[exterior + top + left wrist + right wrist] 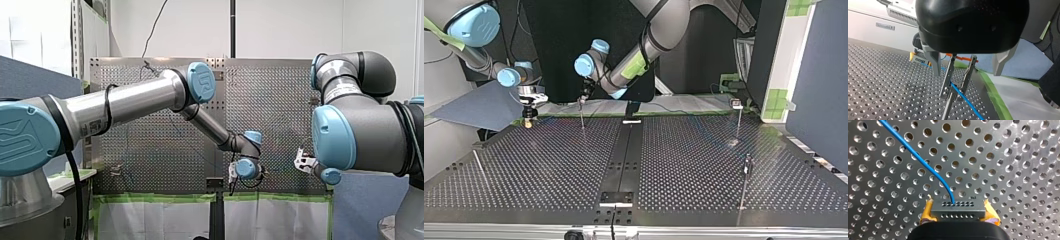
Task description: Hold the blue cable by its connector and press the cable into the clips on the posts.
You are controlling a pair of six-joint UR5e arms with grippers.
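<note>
- Currently your right claw point(528, 119) sits low at the top view's left, near the far edge of the perforated counter point(549, 165). Its yellow pads point(926, 210) are clamped on the two ends of a grey multi-hole connector point(958, 206).
- The blue cable point(920, 157) leaves one hole of the connector and curves away over the counter, ahead of the claw.
- Your left claw point(967, 73) comes in from the top view's upper middle and hangs over a thin post point(582, 117) near the right claw.
- Its black body carries two metal fingers point(934, 61) that stand wide apart, gripping nothing. The post's clip point(958, 80) rises between them.
- The clip is a pair of perforated metal prongs. The blue cable runs through the gap between them, low near their base, and continues past the clip toward the wrist camera.
- In the left wrist view, beyond the clip, you can see the connector held in the right claw, with the cable stretching from it to the clip.
- Two more posts point(739, 120) stand at the top view's right, well apart from both claws.
</note>
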